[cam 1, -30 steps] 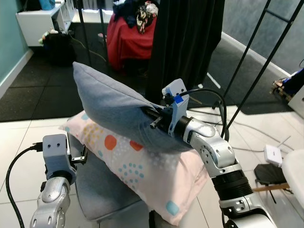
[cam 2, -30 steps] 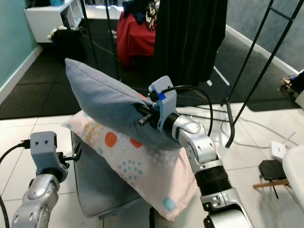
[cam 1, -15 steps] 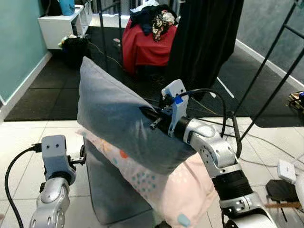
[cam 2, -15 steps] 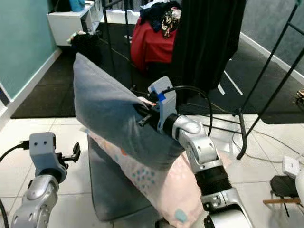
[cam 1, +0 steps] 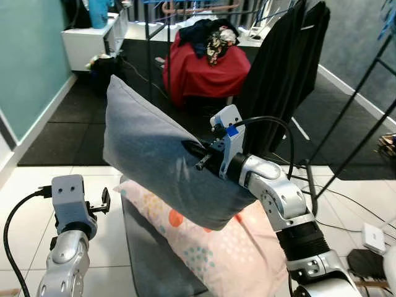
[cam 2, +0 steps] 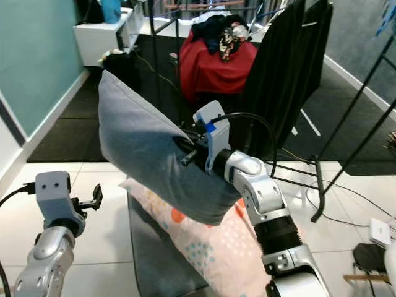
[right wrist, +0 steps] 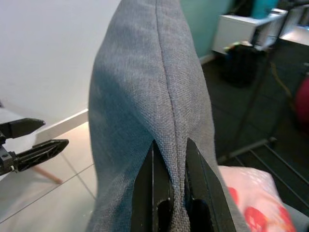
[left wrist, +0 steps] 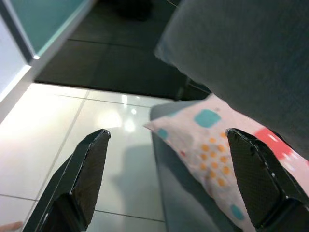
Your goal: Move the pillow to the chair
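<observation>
My right gripper (cam 1: 190,147) is shut on the edge seam of a grey pillow (cam 1: 154,158), holding it up in the air; in the right wrist view the fingers (right wrist: 157,183) pinch the grey pillow (right wrist: 145,111) at its seam. Below it lies a pink pillow with coloured dots (cam 1: 223,253) on a grey chair seat (cam 1: 154,260). My left gripper (cam 1: 104,201) is low on the left, open, with nothing between its fingers; in the left wrist view its fingers (left wrist: 87,169) stand wide apart over the white floor beside the pink pillow (left wrist: 217,159).
A red-covered piece of furniture with clothes heaped on it (cam 1: 207,62) stands behind. A black garment (cam 1: 284,68) hangs from a rack on the right. A white shelf (cam 1: 93,40) and teal wall (cam 1: 31,62) are on the left. Cables (cam 1: 346,198) lie on the tiles.
The camera has tilted up and shifted. The grey pillow has risen off the pink pillow, still held in my right gripper. My left gripper has risen too and stays open.
</observation>
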Motion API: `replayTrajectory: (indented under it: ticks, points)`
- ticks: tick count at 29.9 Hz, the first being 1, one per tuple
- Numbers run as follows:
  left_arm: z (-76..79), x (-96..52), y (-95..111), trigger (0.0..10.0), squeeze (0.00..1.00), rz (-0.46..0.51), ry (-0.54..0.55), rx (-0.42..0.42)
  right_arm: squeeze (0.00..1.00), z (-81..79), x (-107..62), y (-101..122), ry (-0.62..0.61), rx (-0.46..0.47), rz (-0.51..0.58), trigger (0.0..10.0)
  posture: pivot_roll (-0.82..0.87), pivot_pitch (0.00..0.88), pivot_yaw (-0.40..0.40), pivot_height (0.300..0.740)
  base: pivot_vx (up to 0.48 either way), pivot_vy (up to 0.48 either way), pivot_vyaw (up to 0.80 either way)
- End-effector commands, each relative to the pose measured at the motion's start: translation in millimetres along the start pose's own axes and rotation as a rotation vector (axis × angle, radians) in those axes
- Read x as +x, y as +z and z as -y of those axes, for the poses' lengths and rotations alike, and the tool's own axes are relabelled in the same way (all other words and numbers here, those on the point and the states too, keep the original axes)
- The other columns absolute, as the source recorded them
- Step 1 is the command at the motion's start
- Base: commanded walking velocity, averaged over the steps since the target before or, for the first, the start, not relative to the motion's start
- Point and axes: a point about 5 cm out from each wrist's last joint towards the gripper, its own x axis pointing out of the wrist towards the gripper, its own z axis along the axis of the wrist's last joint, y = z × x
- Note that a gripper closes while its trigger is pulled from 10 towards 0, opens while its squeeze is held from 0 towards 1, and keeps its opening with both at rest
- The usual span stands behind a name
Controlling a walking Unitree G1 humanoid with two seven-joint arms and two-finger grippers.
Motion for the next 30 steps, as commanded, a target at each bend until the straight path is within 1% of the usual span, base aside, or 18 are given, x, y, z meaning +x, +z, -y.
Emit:
replayTrajectory:
  ticks: [1, 2, 3, 5, 6, 9, 10, 16, 27, 30]
  points:
    - [3.0, -1.7, -4, 10.0, 0.0, -0.018, -0.011, -0.002, 0.0, 6.3, -3.0, 7, -0.027, -0.045, 0.034, 0.5, -0.15, 0.032, -0.087, 0.736, 0.0, 0.0, 0.0]
    - [3.0, -1.7, -4, 10.0, 0.0, -0.018, -0.011, -0.002, 0.0, 6.3, -3.0, 7, -0.027, -0.045, 0.034, 0.5, -0.15, 0.032, -0.087, 0.736, 0.0, 0.0, 0.0]
    - [2.7, -2.5, -4, 10.0, 0.0, -0.013, -0.01, -0.002, 0.0, 9.3, -3.3, 6, -0.049, -0.047, 0.025, 5.1, -0.15, 0.031, -0.088, 0.74, 0.0, 0.0, 0.0]
    - [2.7, -2.5, -4, 10.0, 0.0, -0.013, -0.01, -0.002, 0.0, 9.3, -3.3, 6, -0.049, -0.047, 0.025, 5.1, -0.15, 0.031, -0.088, 0.74, 0.0, 0.0, 0.0]
    - [2.5, -3.1, -3, 10.0, 0.0, -0.009, -0.01, -0.001, 0.0, 12.4, -3.5, 4, -0.076, -0.049, 0.018, 10.0, -0.15, 0.032, -0.089, 0.74, 0.0, 0.0, 0.0]
    - [2.7, -3.6, -3, 10.0, 0.0, -0.002, -0.012, 0.003, 0.0, 16.4, -3.5, 2, -0.111, -0.039, 0.004, 10.0, -0.15, 0.029, -0.088, 0.74, 0.0, 0.0, 0.0]
    - [3.1, -3.2, -3, 10.0, 0.0, 0.002, -0.012, 0.003, 0.0, 17.4, -3.7, 0, -0.113, -0.015, -0.004, 10.0, -0.15, 0.028, -0.089, 0.74, 0.0, 0.0, 0.0]
    - [4.1, -2.2, -2, 10.0, 0.0, 0.005, -0.011, 0.004, 0.0, 20.2, -5.4, -1, -0.126, -0.005, -0.009, 10.0, -0.16, 0.032, -0.086, 0.74, 0.0, 0.0, -0.77]
    - [10.2, 0.4, -2, 10.0, 0.0, 0.008, -0.036, -0.004, 0.0, 39.3, -15.4, -10, -0.257, 0.011, -0.049, 10.0, -0.17, 0.024, -0.076, 0.74, 0.0, 0.0, -0.76]
    - [10.6, 0.8, -2, 10.0, 0.0, 0.008, -0.038, -0.007, 0.0, 41.5, -16.5, -11, -0.271, 0.012, -0.055, 10.0, -0.17, 0.023, -0.077, 0.74, 0.0, 0.0, -0.76]
